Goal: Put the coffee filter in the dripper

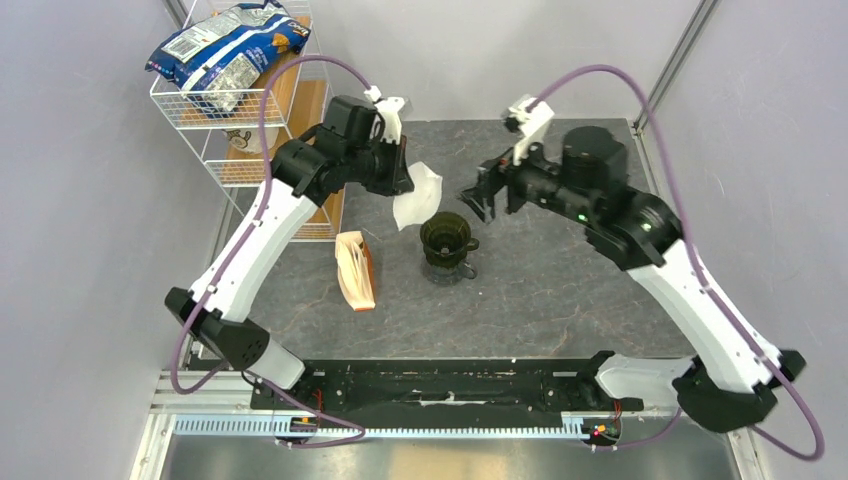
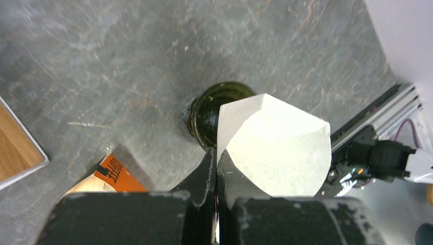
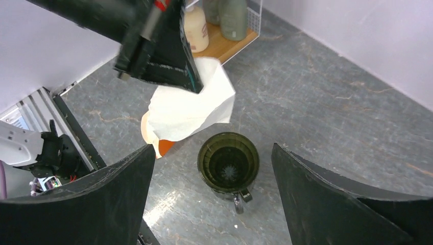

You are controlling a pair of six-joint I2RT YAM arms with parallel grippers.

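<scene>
- While the left gripper [image 2: 215, 158] hangs above the table, its jaws are pressed together on one edge of the thin white paper coffee filter [image 2: 275, 148], which fans out below the fingers, clear of the surface.
- From the top view the filter sits just left of and slightly behind the small dark olive-green translucent plastic dripper [image 1: 445, 238], overlapping its rim in the left wrist view; it is not inside the cone.
- That dripper stands upright near the middle of the table with its mouth facing up, ribs showing inside, and a small handle towards the near right.
- On the other side of it, the right gripper [image 1: 478, 197] hovers with its jaws spread wide and nothing between them; the dripper shows in the gap in the right wrist view.
- The dark grey, stone-patterned tabletop [image 1: 560, 290] carries pale veins and scratches.
- A tan, orange-edged packet of filters [image 1: 355, 270] rests on it, left of the dripper and apart from it.
- A white wire rack with wooden shelves [image 1: 225, 110] stands at the far left corner, with a blue and white bag [image 1: 225, 45] lying on top and a cream bottle [image 3: 194, 25] on a lower shelf.
- Plain pale grey walls [image 1: 80, 200] close in the table on three sides.
- A black base plate and a silver slotted rail [image 1: 400, 425] run along the near edge where the arms are bolted.
- Purple cables [image 1: 300, 70] loop over both arms.
</scene>
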